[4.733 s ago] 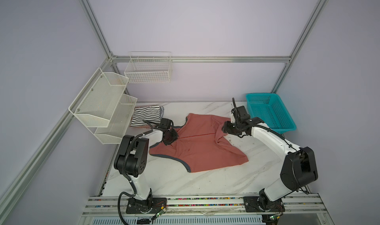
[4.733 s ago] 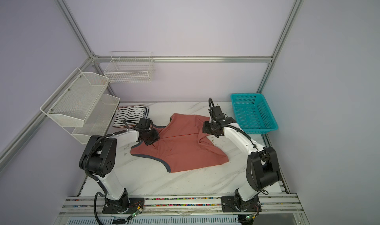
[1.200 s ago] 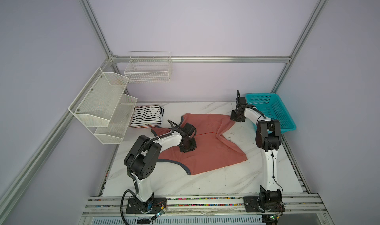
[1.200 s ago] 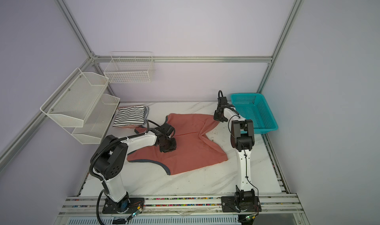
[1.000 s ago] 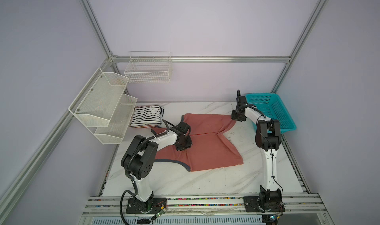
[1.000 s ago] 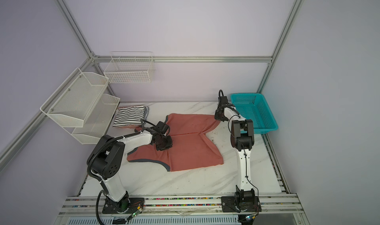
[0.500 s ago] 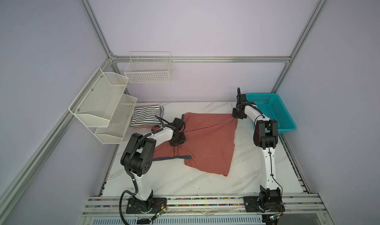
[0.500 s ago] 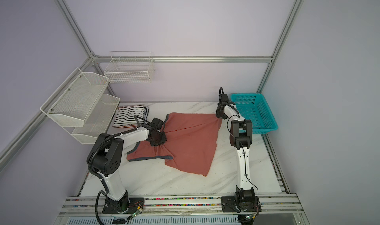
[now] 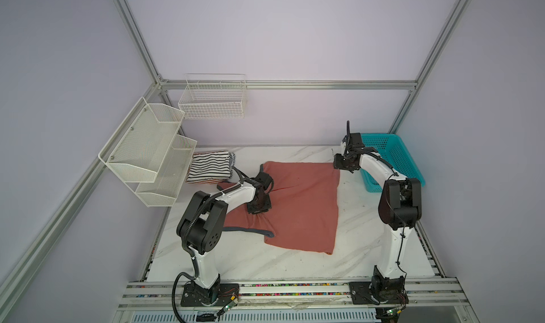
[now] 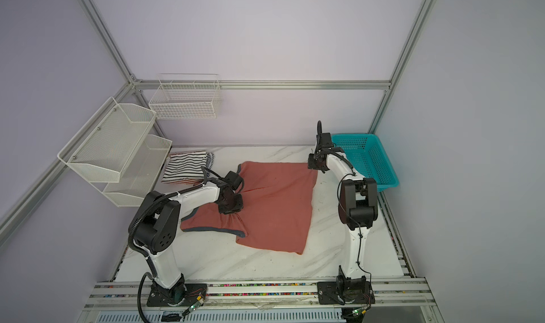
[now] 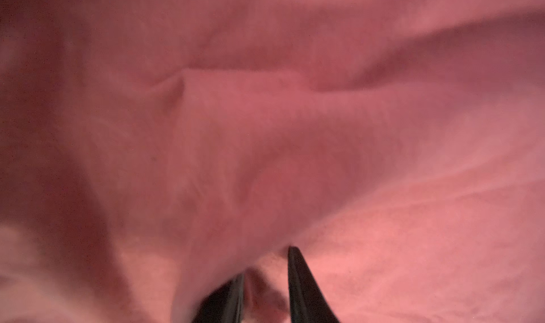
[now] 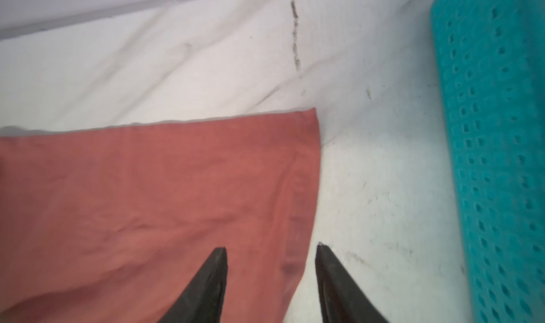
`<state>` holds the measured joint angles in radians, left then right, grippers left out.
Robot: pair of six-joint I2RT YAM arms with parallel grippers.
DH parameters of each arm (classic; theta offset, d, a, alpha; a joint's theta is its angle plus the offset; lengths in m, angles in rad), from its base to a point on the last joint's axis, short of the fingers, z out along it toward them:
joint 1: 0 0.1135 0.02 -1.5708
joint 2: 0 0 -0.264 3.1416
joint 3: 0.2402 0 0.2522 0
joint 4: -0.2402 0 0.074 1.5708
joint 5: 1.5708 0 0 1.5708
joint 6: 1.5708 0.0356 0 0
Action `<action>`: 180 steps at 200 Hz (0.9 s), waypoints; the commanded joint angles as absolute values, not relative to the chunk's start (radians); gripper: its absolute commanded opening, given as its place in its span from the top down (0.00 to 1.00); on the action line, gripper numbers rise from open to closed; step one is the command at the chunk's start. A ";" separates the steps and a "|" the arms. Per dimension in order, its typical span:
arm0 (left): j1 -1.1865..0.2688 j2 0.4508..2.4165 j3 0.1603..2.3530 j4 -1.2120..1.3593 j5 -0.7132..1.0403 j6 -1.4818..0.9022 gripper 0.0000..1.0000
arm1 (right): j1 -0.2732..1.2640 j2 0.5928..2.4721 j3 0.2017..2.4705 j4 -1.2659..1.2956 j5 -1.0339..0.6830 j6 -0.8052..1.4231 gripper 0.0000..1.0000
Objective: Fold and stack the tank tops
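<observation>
The salmon-red tank top (image 9: 303, 206) (image 10: 277, 206) lies spread on the marble table with a straight right edge. Its grey-blue trimmed part is bunched at the near left. My left gripper (image 9: 259, 213) (image 10: 231, 215) (image 11: 265, 265) points down on its left-middle, part open on the salmon-red cloth (image 11: 265, 129). My right gripper (image 9: 339, 166) (image 10: 314, 165) (image 12: 271, 247) hovers open over the top's far right corner (image 12: 295, 147), holding nothing. A folded white tank top with black stripes (image 9: 211, 166) (image 10: 185, 166) lies at the back left.
A turquoise perforated basket (image 9: 389, 153) (image 10: 365, 156) (image 12: 495, 129) stands at the back right, close beside my right gripper. White mesh shelves (image 9: 147, 147) hang over the table's left edge. A wire basket (image 9: 212, 100) hangs on the back wall.
My right gripper has opened and let go of the top's far right corner. The cloth has dropped and settled flatter, its right edge now straight. My left gripper is part open.
</observation>
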<state>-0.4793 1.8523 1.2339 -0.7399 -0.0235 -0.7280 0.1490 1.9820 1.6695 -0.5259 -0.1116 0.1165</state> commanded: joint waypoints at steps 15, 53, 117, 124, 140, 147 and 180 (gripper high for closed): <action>-0.501 1.789 1.381 -0.793 0.004 -0.690 0.72 | 0.212 1.728 1.421 -0.492 -0.143 0.214 0.46; -0.531 1.733 1.385 -0.791 0.024 -0.676 0.71 | 0.261 1.558 1.162 -0.565 -0.088 0.330 0.45; -0.610 1.749 1.329 -0.789 0.047 -0.667 0.72 | 0.340 1.320 0.906 -0.653 -0.102 0.497 0.42; -0.616 1.754 1.321 -0.787 0.048 -0.669 0.72 | 0.346 1.311 0.888 -0.661 -0.106 0.502 0.42; -0.621 1.763 1.300 -0.783 0.049 -0.673 0.72 | 0.352 1.296 0.847 -0.652 -0.131 0.513 0.41; -0.623 1.767 1.292 -0.782 0.050 -0.675 0.72 | 0.353 1.292 0.828 -0.641 -0.143 0.518 0.41; -0.623 1.766 1.269 -0.782 0.046 -0.676 0.72 | 0.359 1.311 0.778 -0.621 -0.168 0.534 0.41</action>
<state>-0.6220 1.7676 1.3037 -0.7841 0.0410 -0.6868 0.3500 1.2999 0.8070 -0.6174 -0.1459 0.4950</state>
